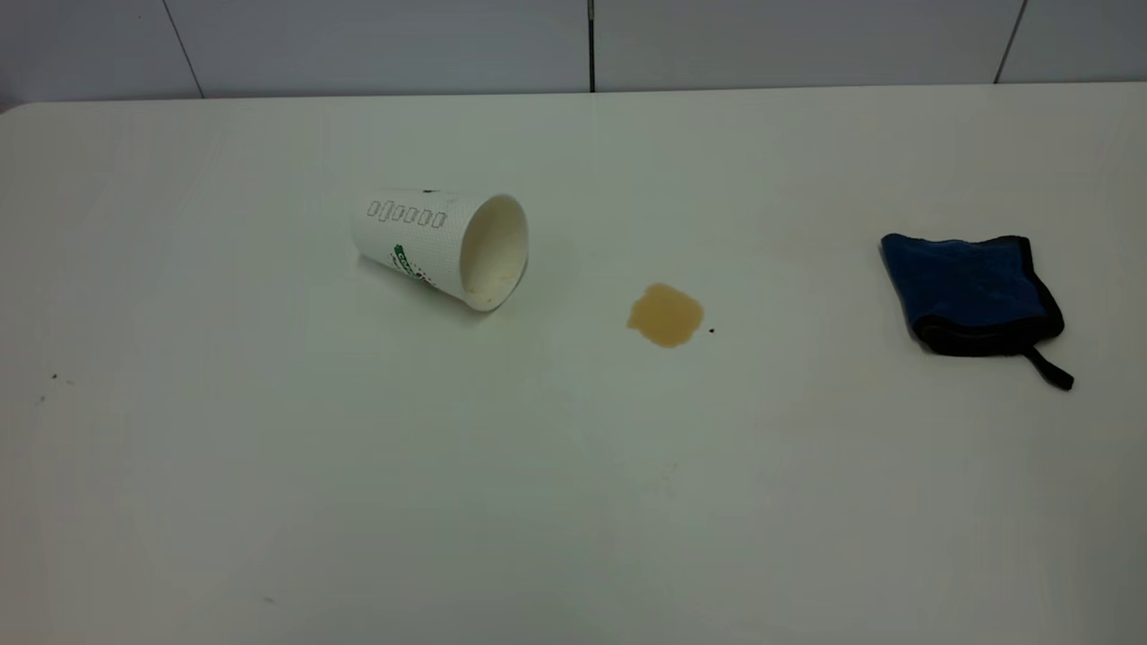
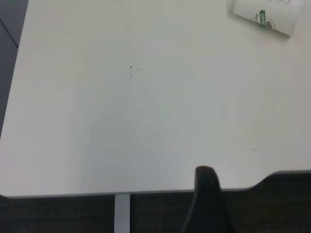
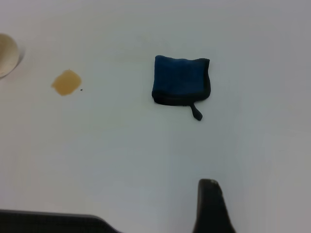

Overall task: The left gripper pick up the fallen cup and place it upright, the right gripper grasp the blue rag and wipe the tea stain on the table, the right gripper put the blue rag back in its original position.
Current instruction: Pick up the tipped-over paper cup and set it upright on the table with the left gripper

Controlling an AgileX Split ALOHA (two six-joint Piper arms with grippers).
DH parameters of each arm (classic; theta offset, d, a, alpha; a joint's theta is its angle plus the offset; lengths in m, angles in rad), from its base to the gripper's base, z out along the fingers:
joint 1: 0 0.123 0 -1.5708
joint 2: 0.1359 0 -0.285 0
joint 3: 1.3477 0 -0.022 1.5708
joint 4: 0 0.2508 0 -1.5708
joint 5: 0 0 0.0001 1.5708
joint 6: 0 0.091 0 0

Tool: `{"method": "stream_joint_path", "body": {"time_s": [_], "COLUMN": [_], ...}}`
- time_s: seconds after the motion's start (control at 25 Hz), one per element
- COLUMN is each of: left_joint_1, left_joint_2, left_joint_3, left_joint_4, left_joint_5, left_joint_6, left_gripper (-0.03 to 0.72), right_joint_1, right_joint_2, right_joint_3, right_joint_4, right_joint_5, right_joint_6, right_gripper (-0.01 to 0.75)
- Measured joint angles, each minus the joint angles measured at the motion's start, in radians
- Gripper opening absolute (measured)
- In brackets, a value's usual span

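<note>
The cup lies on its side left of centre on the white table, its mouth turned towards the tea stain. The stain is a small light-brown blotch near the middle. The blue rag lies folded at the right, its black loop strap pointing to the front. Neither arm shows in the exterior view. Only a dark tip of my left gripper shows, over the table's edge and far from the cup. A dark tip of my right gripper hangs well short of the rag and the stain.
A tiny dark speck sits just right of the stain. A grey panelled wall runs behind the table's far edge. In the left wrist view the table's edge and rounded corner border dark floor.
</note>
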Motion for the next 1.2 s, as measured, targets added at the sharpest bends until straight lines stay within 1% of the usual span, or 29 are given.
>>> {"method": "stream_joint_path", "body": {"time_s": [1.2], "left_joint_1": [0.000], "left_joint_2": [0.000], "left_joint_3": [0.000], "left_joint_4": [0.017], "left_joint_5": [-0.008], "left_joint_6": [0.005], "left_gripper": [0.564], "right_joint_1": [0.000], "right_joint_2": [0.000], "right_joint_3": [0.000], "right_joint_4": [0.000], "right_joint_5": [0.000], "right_joint_6": [0.000], "right_gripper": [0.534]}}
